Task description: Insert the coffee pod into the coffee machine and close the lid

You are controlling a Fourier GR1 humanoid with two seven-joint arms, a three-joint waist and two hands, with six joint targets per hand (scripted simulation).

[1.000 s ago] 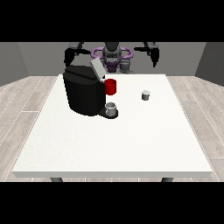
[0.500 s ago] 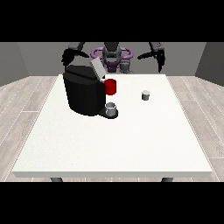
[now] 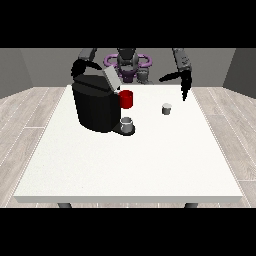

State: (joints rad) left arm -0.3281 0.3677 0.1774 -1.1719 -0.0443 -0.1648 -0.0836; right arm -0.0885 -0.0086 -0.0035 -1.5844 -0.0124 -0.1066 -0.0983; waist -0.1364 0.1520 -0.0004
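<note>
Fingers (image 3: 184,86) spread above white table (image 3: 125,165); wood floor (image 3: 25,115).

Surface (image 3: 130,165): large, white, square-edged, standing on a pale wood-plank floor (image 3: 25,120).
Coffee machine (image 3: 95,106): black, on the surface's far left part, lid raised.
Coffee pod (image 3: 167,108): small, grey, upright on the surface, right of the machine, apart from it.

coffee machine (image 3: 96,105) hides hand at view's left (image 3: 79,67) partly

On the table (image 3: 125,165), the coffee pod (image 3: 166,108) sits right of the coffee machine (image 3: 97,105), apart.
</note>
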